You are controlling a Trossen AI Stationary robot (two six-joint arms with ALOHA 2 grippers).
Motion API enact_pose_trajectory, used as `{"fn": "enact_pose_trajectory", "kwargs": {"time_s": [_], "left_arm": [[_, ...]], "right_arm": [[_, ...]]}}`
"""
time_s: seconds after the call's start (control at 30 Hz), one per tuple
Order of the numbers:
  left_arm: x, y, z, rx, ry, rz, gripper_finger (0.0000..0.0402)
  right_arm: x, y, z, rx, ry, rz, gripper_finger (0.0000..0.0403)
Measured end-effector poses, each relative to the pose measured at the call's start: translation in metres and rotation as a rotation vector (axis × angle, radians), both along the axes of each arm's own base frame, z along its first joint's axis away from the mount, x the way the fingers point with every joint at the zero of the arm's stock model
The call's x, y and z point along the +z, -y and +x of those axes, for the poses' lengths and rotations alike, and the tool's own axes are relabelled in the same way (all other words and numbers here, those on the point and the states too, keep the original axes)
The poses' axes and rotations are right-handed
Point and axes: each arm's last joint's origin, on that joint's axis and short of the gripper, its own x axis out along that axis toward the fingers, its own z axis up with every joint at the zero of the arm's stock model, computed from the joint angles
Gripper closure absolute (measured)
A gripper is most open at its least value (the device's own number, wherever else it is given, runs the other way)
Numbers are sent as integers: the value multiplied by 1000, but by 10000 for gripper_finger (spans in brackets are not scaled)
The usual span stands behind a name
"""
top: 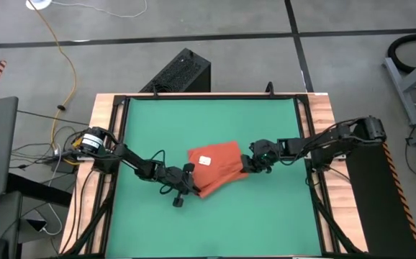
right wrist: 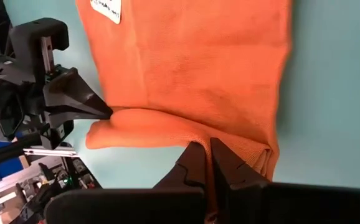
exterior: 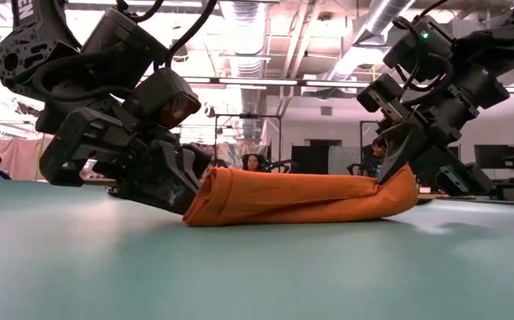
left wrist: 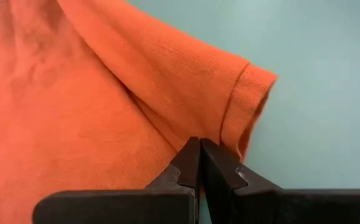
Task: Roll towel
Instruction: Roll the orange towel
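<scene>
On green mat [top: 215,223], orange towel [top: 219,167]

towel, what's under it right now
The towel lies on the green mat, its near edge folded over itself. The left gripper and right gripper pinch that fold's ends. Anything beneath the cloth is covered.

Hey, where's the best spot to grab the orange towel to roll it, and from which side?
Grip the towel at the two ends of its folded-over near edge, one from each side, likely as the left gripper and right gripper do now. That edge is already a raised fold on the green mat, easy to pinch.
</scene>
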Motion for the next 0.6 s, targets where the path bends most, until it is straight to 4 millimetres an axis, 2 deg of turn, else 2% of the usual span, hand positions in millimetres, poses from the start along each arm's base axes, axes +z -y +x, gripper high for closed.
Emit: {"fn": "enact_pose_trajectory", "kwargs": {"time_s": [0.3,0.43,0.6], "left_arm": [[25,5,-10,20,-8,40,401],[53,8,-20,90,38,103,401],[84,26,-25,117,182,240,401]], "right_arm": [[-1,0,-1,9,-13,-8,390],[-1,0,-1,27,-8,8,390],[-1,1,-1,40,0,0,390]]}}
